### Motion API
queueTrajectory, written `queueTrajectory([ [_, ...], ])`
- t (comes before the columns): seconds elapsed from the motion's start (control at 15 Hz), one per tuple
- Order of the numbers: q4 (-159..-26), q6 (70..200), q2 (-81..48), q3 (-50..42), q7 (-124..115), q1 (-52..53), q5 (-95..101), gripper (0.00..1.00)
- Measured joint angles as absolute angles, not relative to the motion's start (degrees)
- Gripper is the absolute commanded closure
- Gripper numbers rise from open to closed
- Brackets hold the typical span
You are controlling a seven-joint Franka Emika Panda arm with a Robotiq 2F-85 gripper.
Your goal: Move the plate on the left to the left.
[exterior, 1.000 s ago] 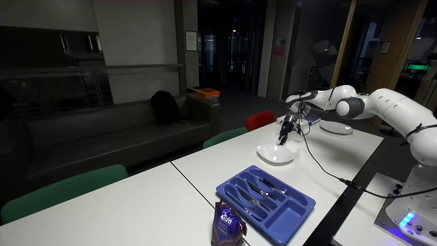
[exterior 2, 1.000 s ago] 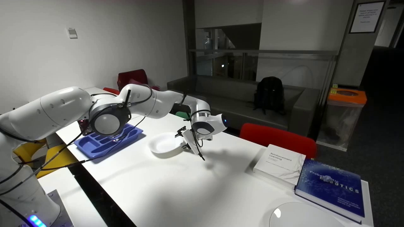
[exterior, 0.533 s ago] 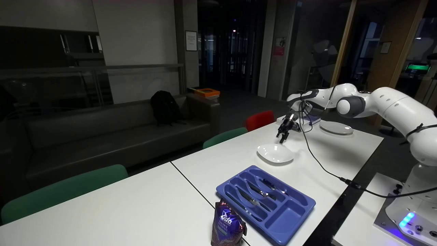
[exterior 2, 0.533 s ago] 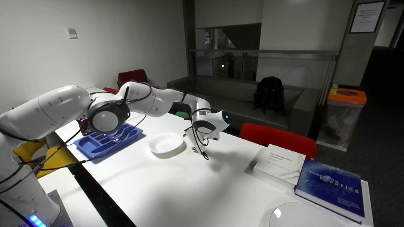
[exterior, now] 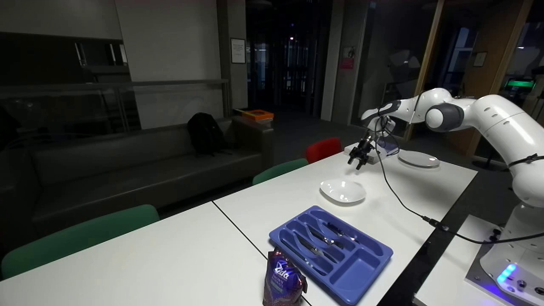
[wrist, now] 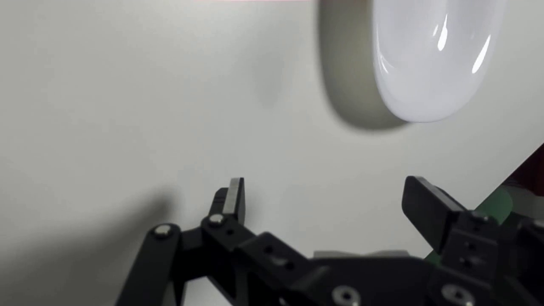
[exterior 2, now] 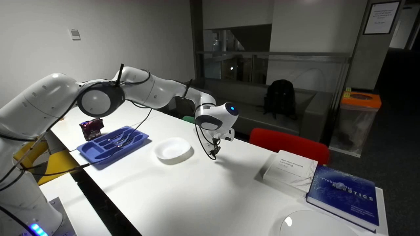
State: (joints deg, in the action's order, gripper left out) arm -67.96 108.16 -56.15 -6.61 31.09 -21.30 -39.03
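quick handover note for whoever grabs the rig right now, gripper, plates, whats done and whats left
Gripper: open, holding nothing, above the table.
Things: the bowl-like white plate rests on the table beside the blue cutlery tray, not touching it; the flatter white plate lies near the blue book.
Done: over the last second the gripper drew up and away; the bowl-like white plate stayed put.
Left: its start spot isn't shown, so I can't confirm the leftward move; if it falls short, likely grip and shift it, otherwise just retreat.
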Motion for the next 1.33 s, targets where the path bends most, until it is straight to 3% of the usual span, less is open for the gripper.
queueTrajectory([
  [0.33,-79.05,110.85,-48.10,-12.05,27.11,-17.73,-38.81,0.00],
  [0.93,-101.46,115.20,-33.65,-11.14,26.82,-17.64,-20.61,0.00],
  [1.33,-101.67,115.22,-33.98,-9.95,26.70,-18.39,-20.26,0.00],
])
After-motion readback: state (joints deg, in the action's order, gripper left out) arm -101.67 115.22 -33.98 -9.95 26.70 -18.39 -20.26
